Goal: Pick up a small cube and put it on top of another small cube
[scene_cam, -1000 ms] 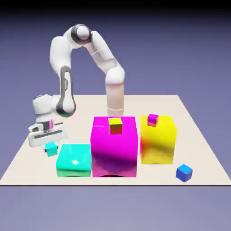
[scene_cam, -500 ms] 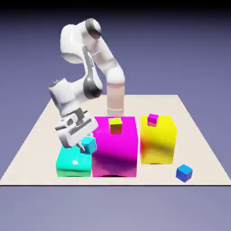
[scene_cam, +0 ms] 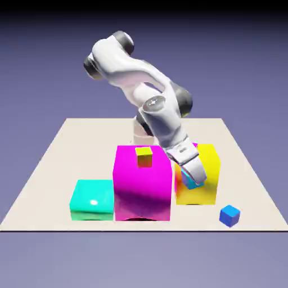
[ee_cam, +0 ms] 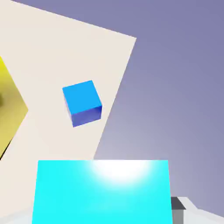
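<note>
Gripping the small cyan cube [ee_cam: 103, 192] between the fingers [ee_cam: 178, 214], with both sides of it closed on. Filling much of the hand view's bottom with that cube's bright face, and hiding most of the fingers behind it. In the exterior view, holding the cube up in front of the yellow block [scene_cam: 205, 191], partly covered by the white hand [scene_cam: 183, 154]. Tilting the hand, with its lower end slanting toward the exterior view's right.

Resting on the table [scene_cam: 84, 152], near its front corner at the exterior view's right: the small blue cube [scene_cam: 229, 216], apart from the held cube and with nothing on top. Seen also left of the middle in the hand view, close to the table's edge.

Standing in the middle of the row: the big magenta block [scene_cam: 142, 188], with a small yellow cube [scene_cam: 144, 157] showing at its top. Lying just beside it, toward the exterior view's left: the flat turquoise block [scene_cam: 93, 199]. Peeking out from behind the hand, at the top of the yellow block: a bit of the small magenta cube [scene_cam: 194, 145], otherwise hidden.
</note>
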